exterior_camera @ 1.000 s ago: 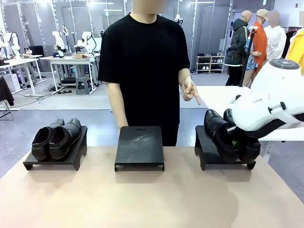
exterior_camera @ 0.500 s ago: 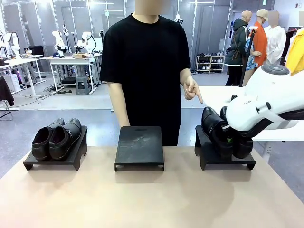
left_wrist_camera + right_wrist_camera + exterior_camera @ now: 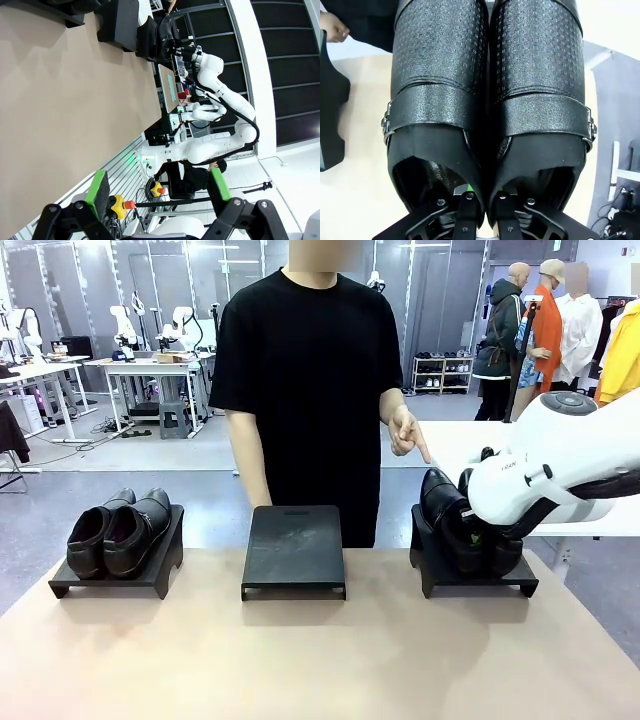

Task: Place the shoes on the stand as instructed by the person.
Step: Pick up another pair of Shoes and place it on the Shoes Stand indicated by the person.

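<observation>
Your right gripper [image 3: 481, 200] pinches the right pair [image 3: 470, 530] by the inner heel walls, on the right stand [image 3: 440, 575]. Left gripper [image 3: 157, 192] spread, empty. Left pair [image 3: 118, 532] on left stand [image 3: 160, 565]; person's hand [image 3: 405, 432] points down.

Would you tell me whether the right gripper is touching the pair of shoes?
Touching: the right wrist view shows the right gripper pinching both inner walls of the pair of shoes.
</observation>
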You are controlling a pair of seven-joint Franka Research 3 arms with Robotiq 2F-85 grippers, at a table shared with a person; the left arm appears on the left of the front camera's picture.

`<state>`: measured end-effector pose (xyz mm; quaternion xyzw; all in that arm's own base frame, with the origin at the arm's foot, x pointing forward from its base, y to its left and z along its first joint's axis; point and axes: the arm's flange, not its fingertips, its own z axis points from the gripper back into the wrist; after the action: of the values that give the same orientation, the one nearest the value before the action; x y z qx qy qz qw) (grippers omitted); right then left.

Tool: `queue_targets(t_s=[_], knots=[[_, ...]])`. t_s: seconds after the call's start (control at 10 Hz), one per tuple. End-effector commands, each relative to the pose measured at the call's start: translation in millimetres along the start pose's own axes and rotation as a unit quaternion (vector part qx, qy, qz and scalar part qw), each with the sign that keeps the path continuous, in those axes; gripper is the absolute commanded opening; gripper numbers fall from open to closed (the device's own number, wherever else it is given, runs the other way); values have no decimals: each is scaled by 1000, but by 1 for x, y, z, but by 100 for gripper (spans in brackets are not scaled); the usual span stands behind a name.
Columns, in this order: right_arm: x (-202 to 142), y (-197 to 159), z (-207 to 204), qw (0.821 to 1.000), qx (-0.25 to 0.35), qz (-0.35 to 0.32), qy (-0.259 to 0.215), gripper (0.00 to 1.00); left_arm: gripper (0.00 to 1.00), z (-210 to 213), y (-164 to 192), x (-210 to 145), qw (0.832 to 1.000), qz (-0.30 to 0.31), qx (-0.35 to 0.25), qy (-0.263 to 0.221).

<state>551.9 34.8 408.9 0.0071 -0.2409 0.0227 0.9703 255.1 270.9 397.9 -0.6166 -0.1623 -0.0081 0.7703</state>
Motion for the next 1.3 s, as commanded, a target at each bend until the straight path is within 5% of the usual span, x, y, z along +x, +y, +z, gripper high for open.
queue_targets(t_s=[0.0,0.7,0.8,1.1,1.2], knots=[[13,-4,0,999,9,1,-35,8,100,0,-1,-4,1000,-6,-3,5],[12,-14,-17,999,20,-23,-18,8,100,0,-1,-4,1000,-6,-3,5],[11,-16,-16,999,25,-27,-17,13,100,0,-1,-4,1000,-6,-3,5],[10,-17,-12,999,25,-28,-19,68,100,0,-1,-4,1000,-6,-3,5],[10,-17,-12,999,26,-31,-21,49,100,0,-1,-4,1000,-6,-3,5]])
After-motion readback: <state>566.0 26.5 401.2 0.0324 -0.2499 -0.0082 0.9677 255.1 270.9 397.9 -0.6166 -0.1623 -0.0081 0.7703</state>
